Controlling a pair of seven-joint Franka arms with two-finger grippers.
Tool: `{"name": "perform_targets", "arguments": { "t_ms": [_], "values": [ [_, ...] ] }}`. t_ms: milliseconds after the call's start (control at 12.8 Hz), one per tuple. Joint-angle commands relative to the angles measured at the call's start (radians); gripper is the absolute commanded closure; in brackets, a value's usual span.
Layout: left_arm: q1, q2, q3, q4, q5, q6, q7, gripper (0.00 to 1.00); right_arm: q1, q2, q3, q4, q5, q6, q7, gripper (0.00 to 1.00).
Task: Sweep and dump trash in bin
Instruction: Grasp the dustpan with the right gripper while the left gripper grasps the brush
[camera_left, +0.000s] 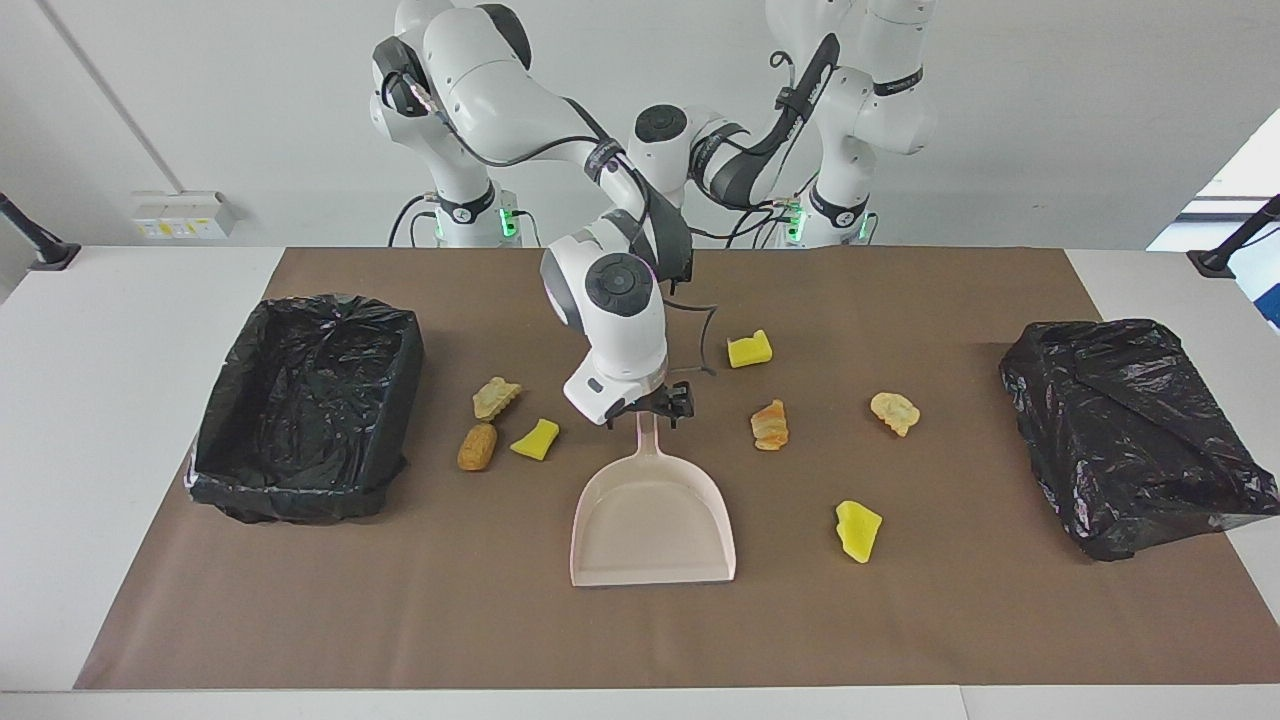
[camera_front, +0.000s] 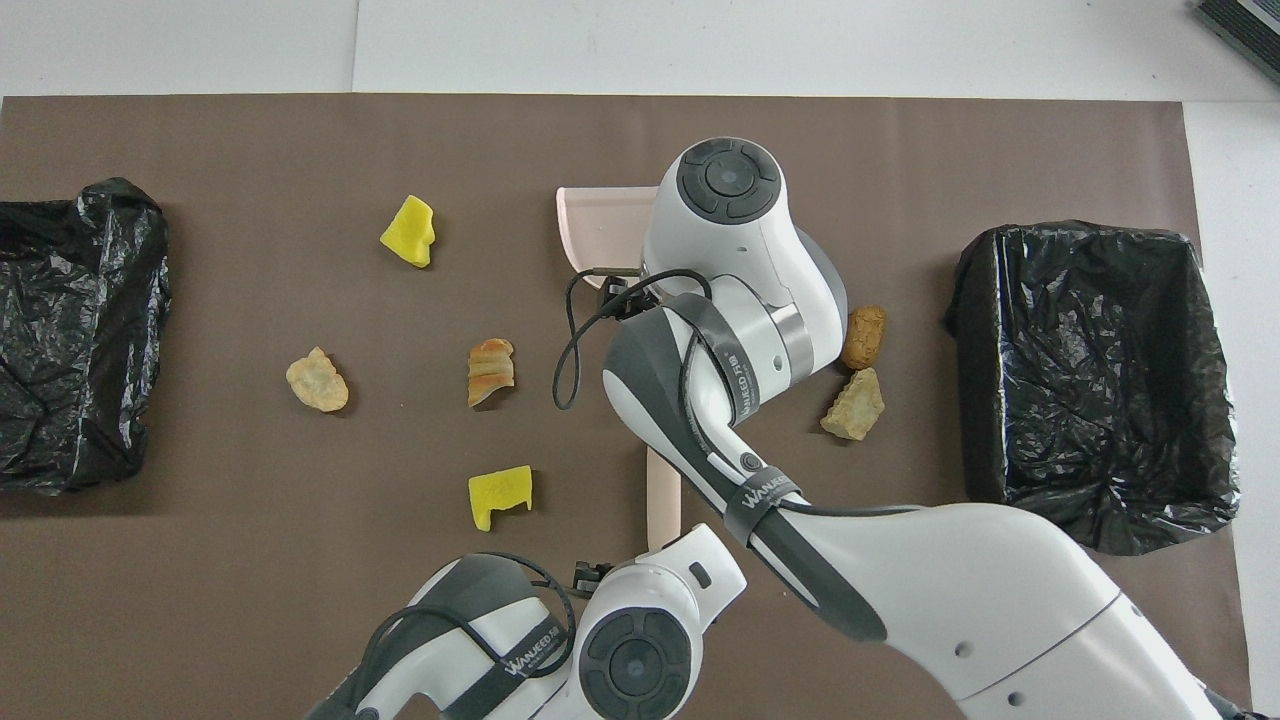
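At the left of the facing view a bin lined with a black bag is sitting open on the brown mat. Just right of it three pieces of the trash are lying in a cluster: a brown lump, a tan scrap above it, and a yellow chunk beside them. At the centre the right gripper is reaching down over the handle of the beige dustpan, which is lying flat with its mouth facing the bottom of the frame. Its jaws are open above the handle, not clamping it. The left arm is reaching down at top centre. In the overhead view the left gripper is hanging at bottom centre over the handle's end, mostly hidden under its own wrist, so I cannot tell how its jaws are standing. Right of the dustpan four more scraps are lying apart on the mat: a yellow block highest, an orange-brown piece, a pale tan piece, and a yellow wedge lowest. At the right a crumpled black bag is lying on the mat's edge.
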Motion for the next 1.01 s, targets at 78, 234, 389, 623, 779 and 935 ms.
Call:
{"name": "perform_targets", "arguments": {
  "t_ms": [78, 234, 389, 623, 779, 935],
  "values": [
    [-0.024, -0.008, 0.021, -0.004, -0.009, 0.004, -0.029, 1.0, -0.008, -0.058, 0.011, -0.089, 0.03, 0.001, -0.039, 0.04],
    [-0.018, -0.016, 0.021, 0.0, -0.009, -0.013, -0.026, 1.0, -0.011, -0.069, 0.011, -0.105, 0.03, -0.011, -0.041, 0.25],
    [-0.01, -0.038, 0.024, 0.016, -0.01, -0.091, -0.012, 1.0, -0.011, -0.069, 0.011, -0.106, 0.033, -0.011, -0.051, 0.58],
    [0.019, -0.071, 0.033, 0.017, -0.009, -0.207, -0.005, 1.0, -0.012, -0.069, 0.011, -0.111, 0.065, -0.003, -0.051, 1.0],
    [0.058, -0.085, 0.035, 0.017, -0.009, -0.304, -0.002, 1.0, -0.018, -0.068, 0.009, -0.1, 0.066, -0.016, -0.053, 1.0],
    [0.118, -0.104, 0.035, 0.002, -0.007, -0.347, 0.0, 1.0, -0.034, -0.069, 0.009, -0.074, 0.054, -0.066, -0.08, 1.0]
  ]
}}
